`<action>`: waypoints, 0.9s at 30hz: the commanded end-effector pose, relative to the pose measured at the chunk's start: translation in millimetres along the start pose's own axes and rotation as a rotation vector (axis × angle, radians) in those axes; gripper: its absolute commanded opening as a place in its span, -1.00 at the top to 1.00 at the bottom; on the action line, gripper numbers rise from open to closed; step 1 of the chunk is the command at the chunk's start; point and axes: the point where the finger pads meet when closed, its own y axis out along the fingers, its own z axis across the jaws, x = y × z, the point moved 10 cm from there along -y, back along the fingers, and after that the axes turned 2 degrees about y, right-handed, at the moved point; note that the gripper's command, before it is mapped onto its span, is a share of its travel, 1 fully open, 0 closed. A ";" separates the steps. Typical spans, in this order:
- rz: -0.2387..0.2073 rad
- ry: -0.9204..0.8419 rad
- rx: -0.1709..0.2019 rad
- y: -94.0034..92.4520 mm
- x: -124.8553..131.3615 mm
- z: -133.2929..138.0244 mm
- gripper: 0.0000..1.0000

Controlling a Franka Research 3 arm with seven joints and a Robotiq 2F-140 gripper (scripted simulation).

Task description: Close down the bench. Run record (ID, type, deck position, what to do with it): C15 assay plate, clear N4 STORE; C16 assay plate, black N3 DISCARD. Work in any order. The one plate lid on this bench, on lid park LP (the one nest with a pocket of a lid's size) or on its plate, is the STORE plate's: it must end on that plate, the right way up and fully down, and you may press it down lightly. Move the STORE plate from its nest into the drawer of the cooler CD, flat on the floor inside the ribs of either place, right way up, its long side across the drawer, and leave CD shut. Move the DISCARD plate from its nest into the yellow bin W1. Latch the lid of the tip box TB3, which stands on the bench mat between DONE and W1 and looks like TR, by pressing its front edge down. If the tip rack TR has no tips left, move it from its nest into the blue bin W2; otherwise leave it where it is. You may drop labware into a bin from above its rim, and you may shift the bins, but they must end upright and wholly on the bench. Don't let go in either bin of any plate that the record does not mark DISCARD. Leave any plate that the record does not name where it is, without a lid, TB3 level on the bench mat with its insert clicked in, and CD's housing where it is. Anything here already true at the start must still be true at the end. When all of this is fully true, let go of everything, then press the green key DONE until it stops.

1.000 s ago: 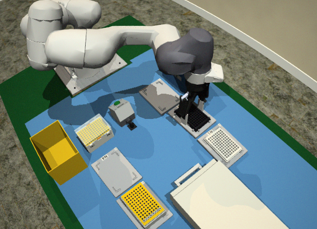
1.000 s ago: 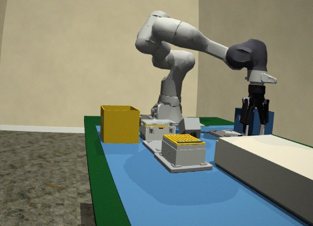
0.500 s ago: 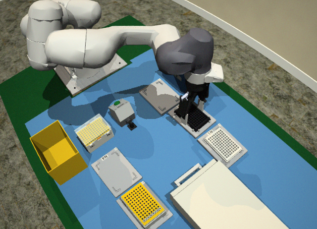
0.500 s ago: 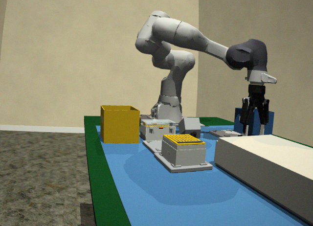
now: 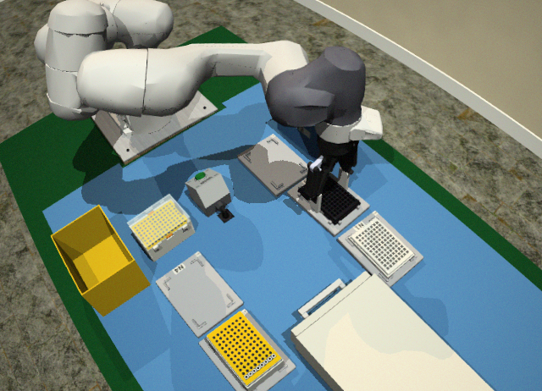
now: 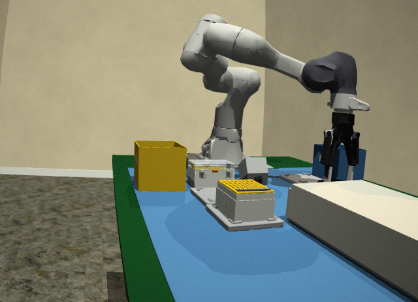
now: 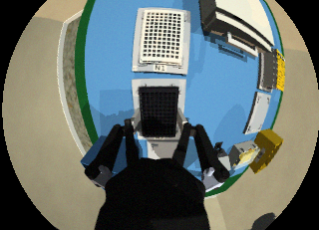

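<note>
The black assay plate sits in its grey nest at the right of the mat. My gripper is down over the plate's near end, one finger on each long side, and is shut on the plate. The plate looks level in the nest. The yellow bin W1 stands at the far left of the mat. In the exterior view the cooler hides the plate and my fingertips.
A white gridded plate sits in the nest beside the black plate. The cooler CD lies beyond it, with its handle. Nest N4 is empty. Tip box TB3, the DONE key, yellow tip rack TR and blue bin W2 stand around.
</note>
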 end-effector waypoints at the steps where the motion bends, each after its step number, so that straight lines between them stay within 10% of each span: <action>1: 0.000 0.004 0.001 -2.5 0.3 0.3 1.00; 27: 0.000 0.004 0.001 -17.5 0.3 0.3 1.00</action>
